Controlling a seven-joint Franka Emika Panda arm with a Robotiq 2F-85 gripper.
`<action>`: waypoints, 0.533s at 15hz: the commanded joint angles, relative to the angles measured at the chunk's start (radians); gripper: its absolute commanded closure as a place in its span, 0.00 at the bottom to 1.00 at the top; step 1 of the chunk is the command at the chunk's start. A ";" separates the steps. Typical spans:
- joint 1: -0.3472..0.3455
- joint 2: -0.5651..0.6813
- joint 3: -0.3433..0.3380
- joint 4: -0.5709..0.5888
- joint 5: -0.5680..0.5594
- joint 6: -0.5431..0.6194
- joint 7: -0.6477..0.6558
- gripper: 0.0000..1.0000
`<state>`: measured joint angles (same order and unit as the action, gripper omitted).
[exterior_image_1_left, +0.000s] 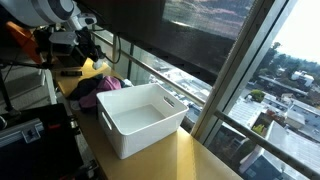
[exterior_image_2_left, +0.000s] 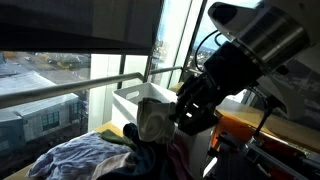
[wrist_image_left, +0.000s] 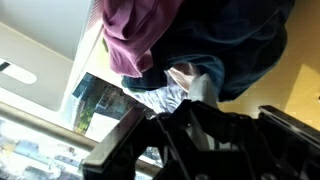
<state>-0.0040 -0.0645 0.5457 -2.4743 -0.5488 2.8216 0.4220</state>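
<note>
My gripper (exterior_image_2_left: 183, 108) is shut on a pale cream cloth (exterior_image_2_left: 155, 120) that hangs from it just above a pile of clothes (exterior_image_2_left: 85, 155) on the wooden table. In an exterior view the gripper (exterior_image_1_left: 88, 52) holds the cloth (exterior_image_1_left: 95, 68) over the pile (exterior_image_1_left: 103, 88), which lies beside a white plastic bin (exterior_image_1_left: 145, 118). In the wrist view a strip of the pale cloth (wrist_image_left: 200, 85) runs between the fingers (wrist_image_left: 200, 112). Beyond it lie a maroon garment (wrist_image_left: 140, 35), a dark blue one (wrist_image_left: 235, 50) and a striped one (wrist_image_left: 165, 97).
The bin (exterior_image_2_left: 140, 97) stands against the window rail. The wooden table (exterior_image_1_left: 190, 160) runs along a large window (exterior_image_1_left: 240, 60) with a dark roller blind. Dark equipment and cables (exterior_image_1_left: 25, 120) stand on the room side of the table.
</note>
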 joint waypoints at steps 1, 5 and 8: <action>-0.024 0.113 0.007 0.149 -0.168 -0.056 0.134 0.98; 0.007 0.250 -0.011 0.269 -0.342 -0.123 0.267 0.98; 0.035 0.347 -0.016 0.343 -0.390 -0.173 0.313 0.65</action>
<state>-0.0064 0.1749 0.5430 -2.2299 -0.8829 2.7041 0.6852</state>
